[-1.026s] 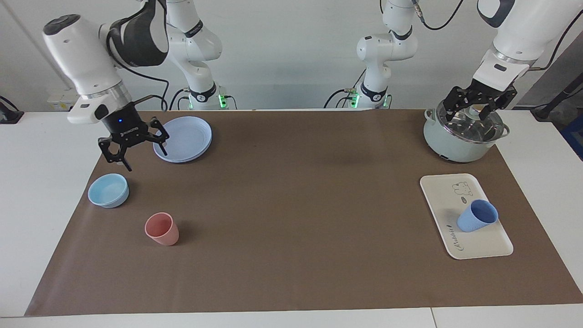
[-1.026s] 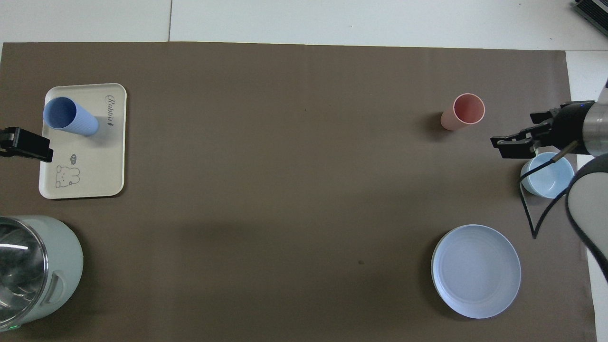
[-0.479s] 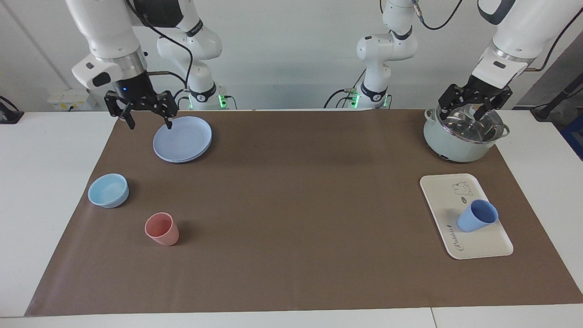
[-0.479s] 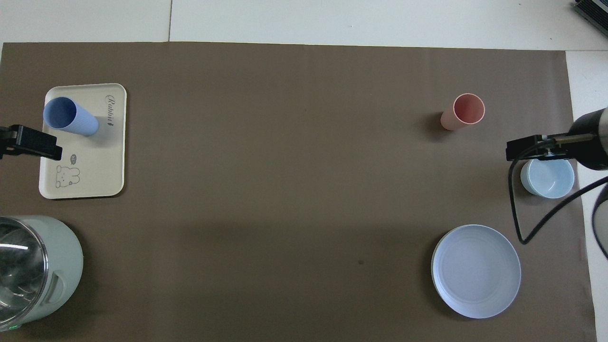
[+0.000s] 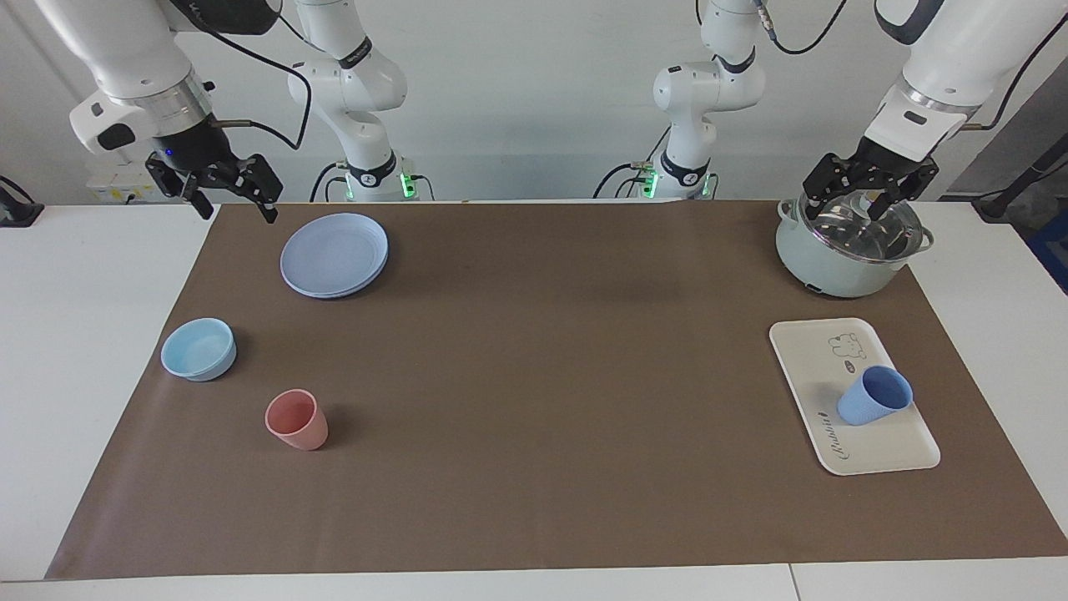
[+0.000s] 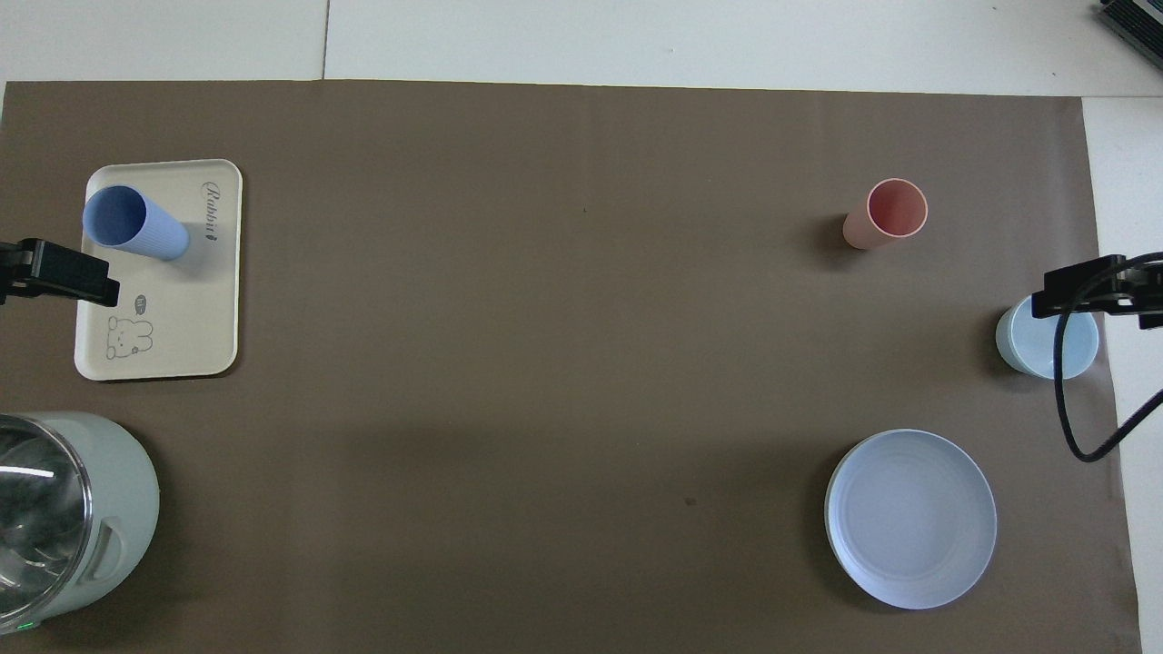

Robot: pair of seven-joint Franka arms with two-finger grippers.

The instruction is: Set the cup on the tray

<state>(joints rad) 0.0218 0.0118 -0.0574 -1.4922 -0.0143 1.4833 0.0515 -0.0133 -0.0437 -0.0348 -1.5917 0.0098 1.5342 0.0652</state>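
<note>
The periwinkle-blue cup (image 5: pixel 874 396) stands upright on the cream-white tray (image 5: pixel 884 455) at the left arm's end of the table. It also shows in the overhead view (image 6: pixel 136 222), on the tray (image 6: pixel 182 345). My left gripper (image 5: pixel 863 204) is open and empty, raised over the tray and apart from the cup. My right gripper (image 5: pixel 238 209) is open and empty, raised over the mat near the light-blue bowl.
A pale green pot (image 5: pixel 851 255) with a glass lid stands nearer to the robots than the tray. At the right arm's end are a round blue plate (image 5: pixel 334 255), a light-blue bowl (image 5: pixel 198 349) and a salmon-pink cup (image 5: pixel 296 421).
My right gripper has risen and pulled back a little toward the robots, still near the bowl. My left gripper has stayed nearly still over the tray. The cup has not moved.
</note>
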